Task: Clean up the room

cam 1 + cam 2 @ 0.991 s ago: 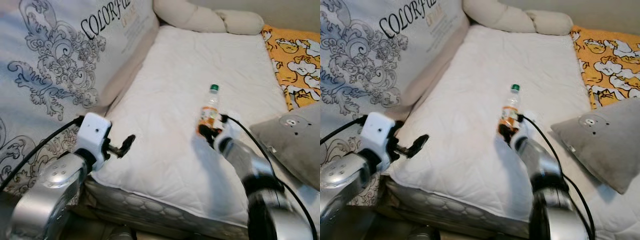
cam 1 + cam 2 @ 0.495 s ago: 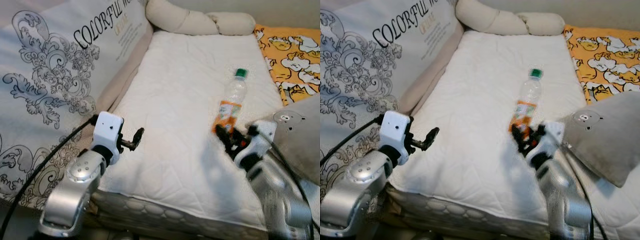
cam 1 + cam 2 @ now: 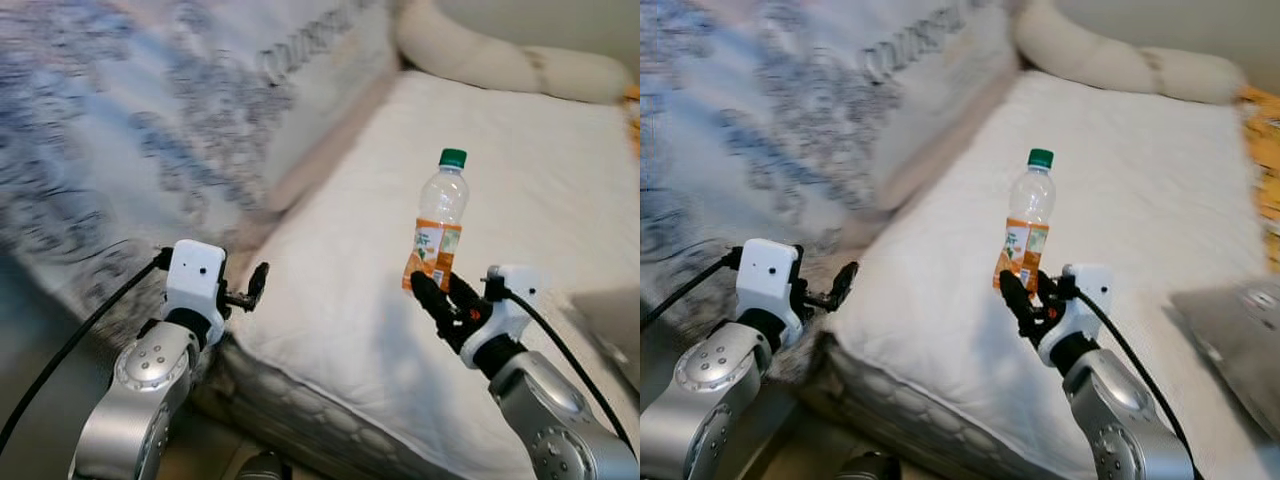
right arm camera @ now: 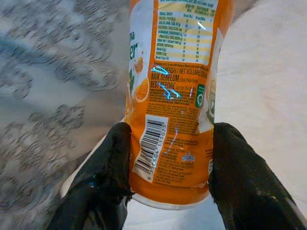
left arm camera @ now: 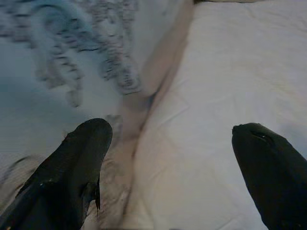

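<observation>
A clear plastic bottle [image 3: 437, 232] with a green cap and an orange label stands upright in the air over the white mattress pad [image 3: 540, 150]. My right gripper [image 3: 432, 291] is shut on its lower end. In the right wrist view the two black fingers [image 4: 111, 165] press on either side of the orange label of the bottle [image 4: 175, 91]. My left gripper [image 3: 255, 286] hovers open at the mattress's left front corner, with nothing between its fingers [image 5: 79, 160].
A large patterned cover [image 3: 150, 110] leans along the left of the bed, blurred. A cream bolster pillow [image 3: 490, 58] lies at the head. A grey cushion [image 3: 1240, 325] sits at the right. The mattress edge [image 3: 300, 395] runs below both arms.
The bottle stood on the mattress before; now my right gripper holds it upright and lifted. The whole view has swung left, so the camera moved.
</observation>
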`<state>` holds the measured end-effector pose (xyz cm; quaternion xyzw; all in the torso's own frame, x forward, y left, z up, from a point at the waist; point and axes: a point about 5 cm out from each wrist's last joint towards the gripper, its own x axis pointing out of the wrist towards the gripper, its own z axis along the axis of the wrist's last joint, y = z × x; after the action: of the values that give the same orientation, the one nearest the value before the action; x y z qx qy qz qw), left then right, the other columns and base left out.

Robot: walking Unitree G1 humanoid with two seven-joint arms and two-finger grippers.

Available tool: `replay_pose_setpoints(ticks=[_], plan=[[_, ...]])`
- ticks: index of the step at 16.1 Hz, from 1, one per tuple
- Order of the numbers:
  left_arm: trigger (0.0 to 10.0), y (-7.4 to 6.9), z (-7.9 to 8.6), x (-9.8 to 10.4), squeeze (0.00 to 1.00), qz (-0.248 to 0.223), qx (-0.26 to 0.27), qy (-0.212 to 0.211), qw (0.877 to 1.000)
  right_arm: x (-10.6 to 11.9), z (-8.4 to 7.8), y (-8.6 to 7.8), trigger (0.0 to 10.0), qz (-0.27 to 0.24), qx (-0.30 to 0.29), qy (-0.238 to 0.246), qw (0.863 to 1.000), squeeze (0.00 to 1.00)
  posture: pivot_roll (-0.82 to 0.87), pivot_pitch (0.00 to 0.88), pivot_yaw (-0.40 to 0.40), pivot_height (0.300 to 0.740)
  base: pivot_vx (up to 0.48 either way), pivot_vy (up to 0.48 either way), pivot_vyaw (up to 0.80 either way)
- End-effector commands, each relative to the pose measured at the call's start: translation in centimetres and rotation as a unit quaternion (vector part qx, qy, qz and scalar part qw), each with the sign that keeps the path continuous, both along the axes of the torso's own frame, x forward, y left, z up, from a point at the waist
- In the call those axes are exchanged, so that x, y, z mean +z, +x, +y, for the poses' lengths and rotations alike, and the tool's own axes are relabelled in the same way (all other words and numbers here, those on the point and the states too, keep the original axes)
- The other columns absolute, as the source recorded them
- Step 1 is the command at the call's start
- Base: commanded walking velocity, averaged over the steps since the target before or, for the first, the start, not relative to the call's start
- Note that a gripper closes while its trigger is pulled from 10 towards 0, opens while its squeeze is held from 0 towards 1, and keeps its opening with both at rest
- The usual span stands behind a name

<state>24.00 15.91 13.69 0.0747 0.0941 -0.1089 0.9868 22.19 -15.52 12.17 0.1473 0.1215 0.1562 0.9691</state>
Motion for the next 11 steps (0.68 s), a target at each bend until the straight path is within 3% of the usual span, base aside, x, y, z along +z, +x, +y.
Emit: replay_pose_setpoints(ticks=[1,11], plan=[[10.0,-0.2,0.0,0.1,0.0,-0.006,0.0,0.01,1.0,-0.2,0.5,-0.3,10.0,0.008,0.016,-0.001,1.0,0.0,0.03,0.0,0.009,0.74,0.0,0.0,0.8],[10.0,-0.6,0.4,-0.2,0.0,0.005,0.009,0.014,1.0,-1.5,0.4,-0.8,10.0,0.033,0.035,-0.013,0.999,0.0,0.04,0.0,0.012,0.74,0.0,0.0,0.8]])
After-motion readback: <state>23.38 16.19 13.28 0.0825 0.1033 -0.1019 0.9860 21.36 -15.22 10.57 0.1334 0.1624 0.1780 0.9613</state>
